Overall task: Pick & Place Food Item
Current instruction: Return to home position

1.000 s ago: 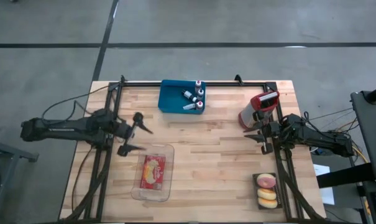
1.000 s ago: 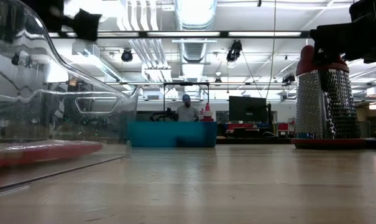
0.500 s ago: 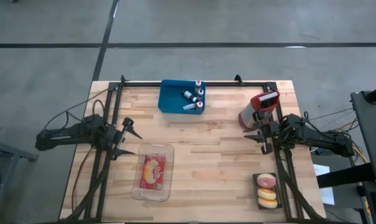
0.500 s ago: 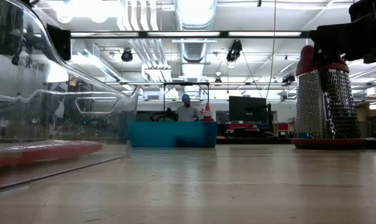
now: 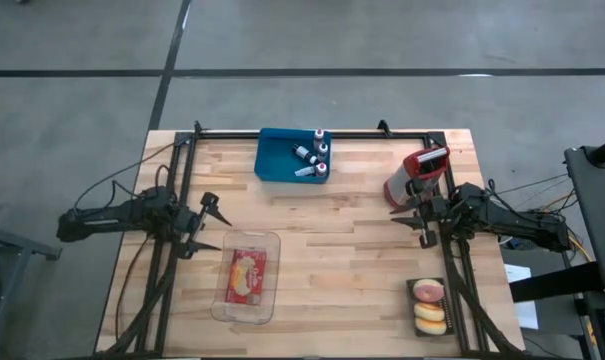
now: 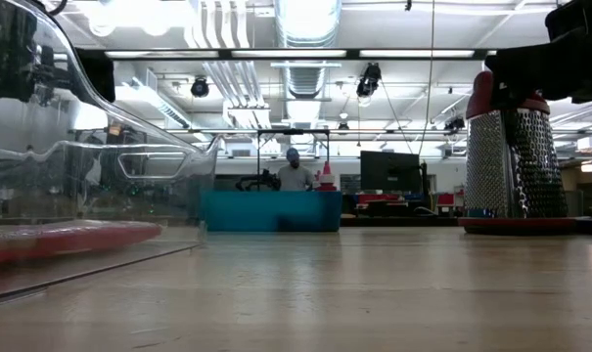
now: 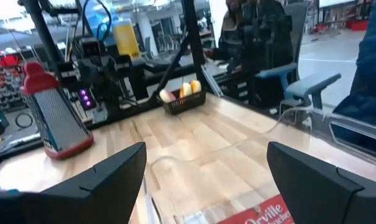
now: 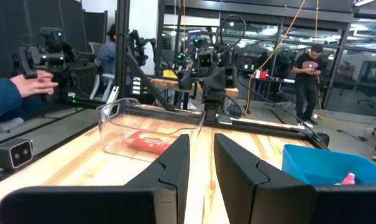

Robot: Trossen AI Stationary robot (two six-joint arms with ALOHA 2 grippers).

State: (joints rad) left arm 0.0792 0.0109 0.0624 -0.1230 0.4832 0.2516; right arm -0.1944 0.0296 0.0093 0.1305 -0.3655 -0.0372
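High view: the black rectangular bin [image 5: 411, 290] stands at the worktop's [image 5: 342, 240] right near corner and holds the pink and yellow doughnuts [image 5: 429, 305]. No doughnut lies loose on the boards, so placing is judged complete and only the arms' retreat remains. The left claw [image 5: 210, 227] hangs spread and empty at the left edge, just beside the clear plastic container [image 5: 247, 277]. The right claw [image 5: 412, 225] waits beside the red-topped metal grater [image 5: 415, 177].

Low view: container, blue tray [image 6: 271, 210] and grater show; the bin does not.

Left wrist view: fingers stand wide apart, the filled bin far across.

Right wrist view: fingers are drawn near together with a narrow gap, pinching nothing.

Against one second ago, the left arm has drawn back from over the boards; the right is unmoved.
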